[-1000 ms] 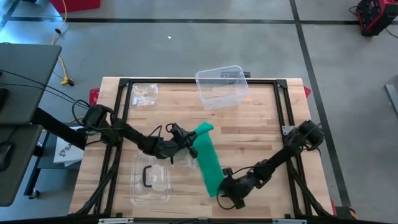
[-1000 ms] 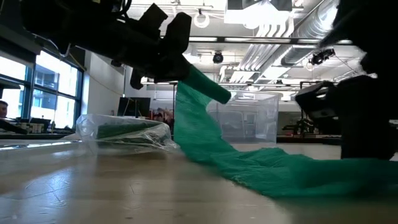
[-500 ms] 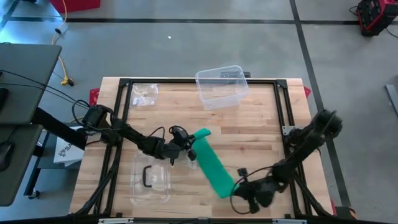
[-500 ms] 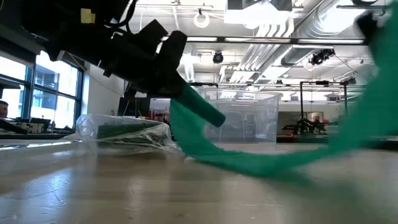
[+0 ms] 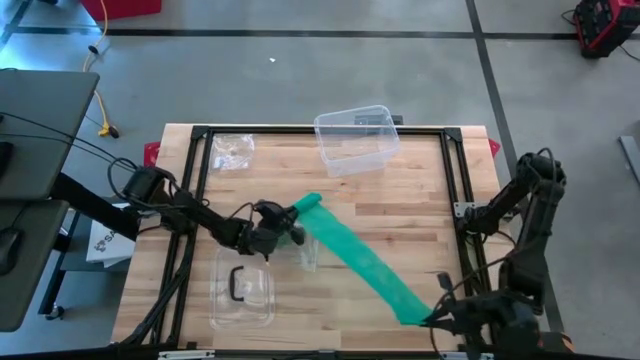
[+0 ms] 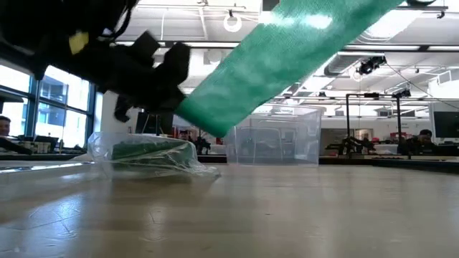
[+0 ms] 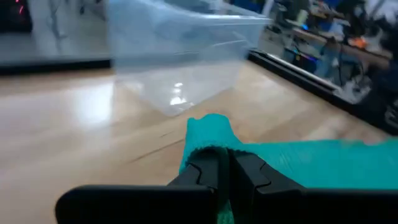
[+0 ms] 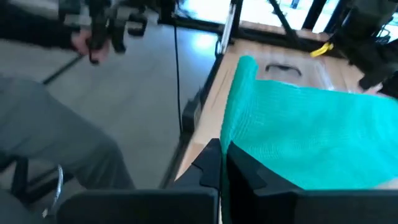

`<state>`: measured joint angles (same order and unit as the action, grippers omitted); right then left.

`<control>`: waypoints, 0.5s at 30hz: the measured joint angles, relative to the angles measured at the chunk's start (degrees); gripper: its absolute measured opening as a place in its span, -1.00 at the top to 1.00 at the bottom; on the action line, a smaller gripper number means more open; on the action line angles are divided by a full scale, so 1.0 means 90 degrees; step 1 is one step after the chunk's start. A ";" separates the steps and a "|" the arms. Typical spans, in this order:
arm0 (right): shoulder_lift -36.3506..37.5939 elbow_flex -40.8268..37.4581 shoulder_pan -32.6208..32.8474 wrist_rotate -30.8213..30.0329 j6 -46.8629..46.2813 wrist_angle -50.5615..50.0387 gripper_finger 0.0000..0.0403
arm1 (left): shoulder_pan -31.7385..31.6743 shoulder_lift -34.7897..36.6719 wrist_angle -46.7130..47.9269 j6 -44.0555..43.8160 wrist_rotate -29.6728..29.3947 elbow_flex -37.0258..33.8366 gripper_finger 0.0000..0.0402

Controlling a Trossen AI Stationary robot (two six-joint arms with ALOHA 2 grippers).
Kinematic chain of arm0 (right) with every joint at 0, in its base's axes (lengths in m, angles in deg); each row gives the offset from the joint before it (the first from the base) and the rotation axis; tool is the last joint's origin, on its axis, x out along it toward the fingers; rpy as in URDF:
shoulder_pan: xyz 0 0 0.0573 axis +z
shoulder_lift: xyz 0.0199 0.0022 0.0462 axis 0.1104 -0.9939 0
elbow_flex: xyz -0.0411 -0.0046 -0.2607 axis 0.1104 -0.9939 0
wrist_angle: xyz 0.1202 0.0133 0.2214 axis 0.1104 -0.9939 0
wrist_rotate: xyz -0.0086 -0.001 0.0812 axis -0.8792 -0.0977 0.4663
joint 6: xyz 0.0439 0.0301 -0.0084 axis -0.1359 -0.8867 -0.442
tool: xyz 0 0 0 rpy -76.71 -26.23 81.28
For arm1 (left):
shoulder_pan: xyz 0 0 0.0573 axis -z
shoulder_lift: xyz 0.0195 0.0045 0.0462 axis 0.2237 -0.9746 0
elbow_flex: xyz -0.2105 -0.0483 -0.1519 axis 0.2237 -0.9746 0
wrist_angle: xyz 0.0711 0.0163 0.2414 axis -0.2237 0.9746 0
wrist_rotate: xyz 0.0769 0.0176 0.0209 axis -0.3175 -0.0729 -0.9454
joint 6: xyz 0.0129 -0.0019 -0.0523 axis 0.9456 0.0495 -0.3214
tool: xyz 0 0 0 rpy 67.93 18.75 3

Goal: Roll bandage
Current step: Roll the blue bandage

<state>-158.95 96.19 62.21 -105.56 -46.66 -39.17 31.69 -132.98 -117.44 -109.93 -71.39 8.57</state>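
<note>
A long green bandage [image 5: 365, 262] stretches as a straight band between my two grippers, above the wooden table [image 5: 400, 210]. Its rolled far end [image 5: 305, 204] is at my left gripper [image 5: 285, 226], which is shut on it near the table's middle. My right gripper [image 5: 433, 318] is shut on the other end, high over the near right corner. In the low view the bandage [image 6: 280, 57] rises from my left gripper [image 6: 168, 82] up to the right, clear of the tabletop. My left gripper pinches the bandage's rolled end [image 7: 208, 140] between its two shut fingers, coming nearly level from the table's left side. The roll sticks out past the fingertips [image 7: 245, 171], lifted clear of the table. My right gripper pinches the bandage's near end at one side edge [image 8: 231, 140] between its shut fingers [image 8: 214, 165]. The band [image 8: 305, 134] runs away from the fingers, spread flat and drawn taut, clear of the table.
A clear plastic box [image 5: 357, 138] stands at the far middle. A crumpled plastic bag [image 5: 232, 150] lies at the far left. A clear tray with a black handle [image 5: 242, 288] sits near left, below my left arm. The low view shows a plastic bag [image 6: 143, 152] with something green inside.
My right gripper has swung up and toward the table's near right corner, carrying the bandage's near end. The band, which lay sagging on the table, is now lifted clear and drawn straight. My left gripper has shifted a little toward the table's left and rolled, keeping the rolled end.
</note>
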 joint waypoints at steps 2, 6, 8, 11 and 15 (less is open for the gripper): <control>-0.0015 -0.0057 0.0078 0.0037 -0.0091 -0.0178 1.00 | -0.0048 0.0128 -0.0397 -0.0368 -0.0037 -0.0415 0.96; -0.0010 -0.0523 -0.0018 0.0095 -0.0431 -0.0348 1.00 | -0.0053 0.0261 -0.2220 -0.0712 -0.0034 -0.1128 0.96; -0.0010 -0.0799 -0.0181 0.0174 -0.0600 -0.0388 1.00 | -0.0049 0.0251 -0.3232 -0.0775 -0.0027 -0.1381 0.96; -0.0002 -0.1257 -0.0477 0.0216 -0.0791 -0.0241 1.00 | -0.0053 0.0262 -0.4369 -0.0929 -0.0051 -0.1647 0.96; -0.0002 -0.1727 -0.0885 0.0702 -0.0566 0.0370 1.00 | -0.0050 0.0258 -0.4850 -0.0849 -0.0016 -0.1683 0.96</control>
<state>-158.97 80.64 54.25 -99.24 -51.75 -35.85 31.23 -130.65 -161.08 -117.57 -71.53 -6.58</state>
